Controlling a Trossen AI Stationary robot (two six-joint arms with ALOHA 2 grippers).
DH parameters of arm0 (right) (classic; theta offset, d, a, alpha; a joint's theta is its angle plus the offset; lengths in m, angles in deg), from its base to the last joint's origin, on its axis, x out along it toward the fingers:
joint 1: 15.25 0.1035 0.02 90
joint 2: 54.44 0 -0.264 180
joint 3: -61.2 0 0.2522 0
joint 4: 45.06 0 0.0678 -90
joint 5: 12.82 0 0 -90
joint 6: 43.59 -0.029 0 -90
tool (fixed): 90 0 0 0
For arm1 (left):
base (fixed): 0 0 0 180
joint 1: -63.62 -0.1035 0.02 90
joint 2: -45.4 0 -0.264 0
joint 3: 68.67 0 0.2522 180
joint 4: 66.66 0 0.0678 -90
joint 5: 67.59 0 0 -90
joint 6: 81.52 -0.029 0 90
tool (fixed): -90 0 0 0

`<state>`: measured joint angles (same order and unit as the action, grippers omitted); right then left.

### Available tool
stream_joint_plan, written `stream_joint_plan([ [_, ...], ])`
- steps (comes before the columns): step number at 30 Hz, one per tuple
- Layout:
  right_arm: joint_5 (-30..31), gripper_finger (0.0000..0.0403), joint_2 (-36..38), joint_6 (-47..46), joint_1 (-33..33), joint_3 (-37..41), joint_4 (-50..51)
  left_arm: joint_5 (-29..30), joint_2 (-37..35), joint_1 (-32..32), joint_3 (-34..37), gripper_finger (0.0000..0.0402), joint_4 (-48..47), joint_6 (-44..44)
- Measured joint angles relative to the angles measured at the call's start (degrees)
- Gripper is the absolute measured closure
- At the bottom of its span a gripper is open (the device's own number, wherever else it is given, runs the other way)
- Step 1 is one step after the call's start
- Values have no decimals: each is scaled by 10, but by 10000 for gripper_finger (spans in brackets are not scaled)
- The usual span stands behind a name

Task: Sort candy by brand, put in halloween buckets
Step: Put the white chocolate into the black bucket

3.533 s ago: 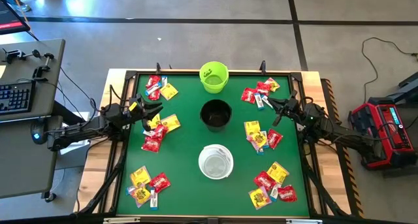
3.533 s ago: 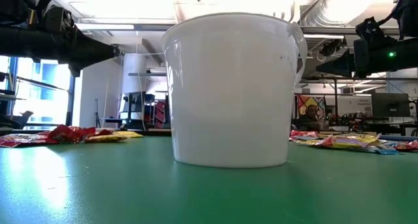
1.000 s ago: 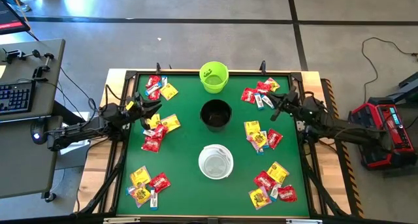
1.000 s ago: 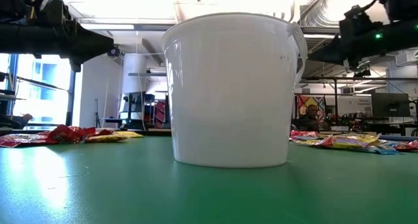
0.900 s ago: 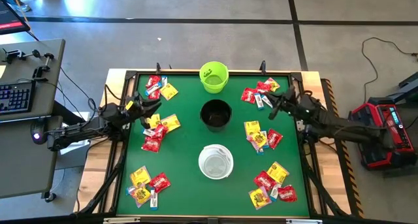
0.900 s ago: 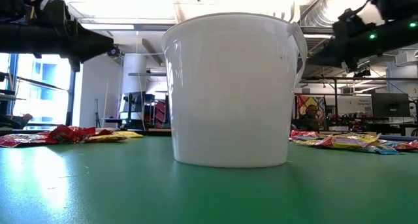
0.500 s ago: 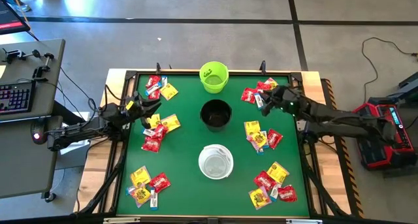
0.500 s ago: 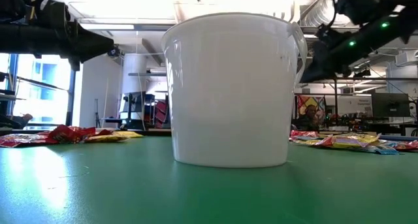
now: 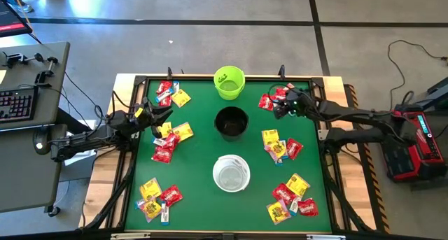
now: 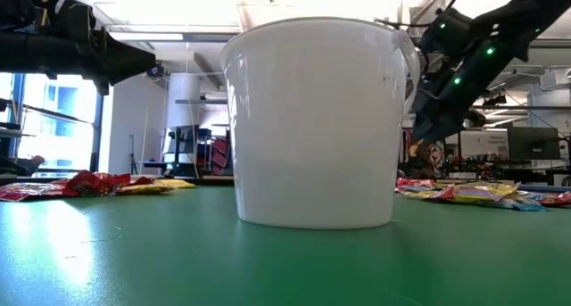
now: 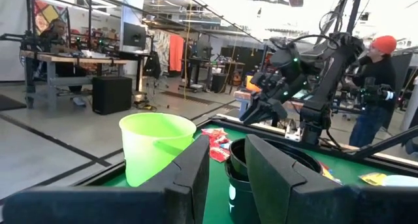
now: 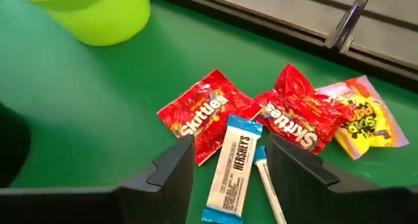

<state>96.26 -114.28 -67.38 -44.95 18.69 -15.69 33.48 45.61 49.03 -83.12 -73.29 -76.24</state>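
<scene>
Jaws of the right gripper (image 12: 225,162) stand spread and empty above a blue-and-white candy bar (image 12: 231,166), whose long axis runs between them. Red packets (image 12: 206,114) flank it. Left gripper (image 11: 225,165) jaws, narrowly parted, wait farther off.

Overhead cam stares straight down at my whole counter (image 9: 196,177). The low one sits at surface level, right up against the white bucket (image 10: 317,123). My left wrist cam looks across at the green bucket (image 11: 157,145); my right wrist cam, close over candy, shares it (image 12: 98,12).
</scene>
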Motion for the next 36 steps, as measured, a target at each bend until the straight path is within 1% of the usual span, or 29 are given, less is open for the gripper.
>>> stream_joint_plan([
  [2, 0, 226, -20, -2, -10, -4, 0, -1, 0, 0, 0, 312, 0, 0],
  [6, -4, 226, -56, 19, -34, -15, -7, -21, 0, 0, 0, 312, 0, 0],
  [11, -41, 226, -88, 48, -58, -34, -13, -20, 0, 0, 0, 312, 0, 0],
  [17, -48, 226, -116, 46, -63, -50, -14, -20, 0, 0, 0, 312, -1, 0],
  [21, -50, 226, -127, 48, -63, -50, -13, -19, 0, 0, 0, 312, -1, 0],
  [30, -46, 226, -128, 59, -62, -50, -13, -19, 0, 0, 0, 312, -1, 0],
  [36, -46, 226, -128, 60, -40, -50, -11, -15, 0, 0, 0, 312, -4, 0],
])
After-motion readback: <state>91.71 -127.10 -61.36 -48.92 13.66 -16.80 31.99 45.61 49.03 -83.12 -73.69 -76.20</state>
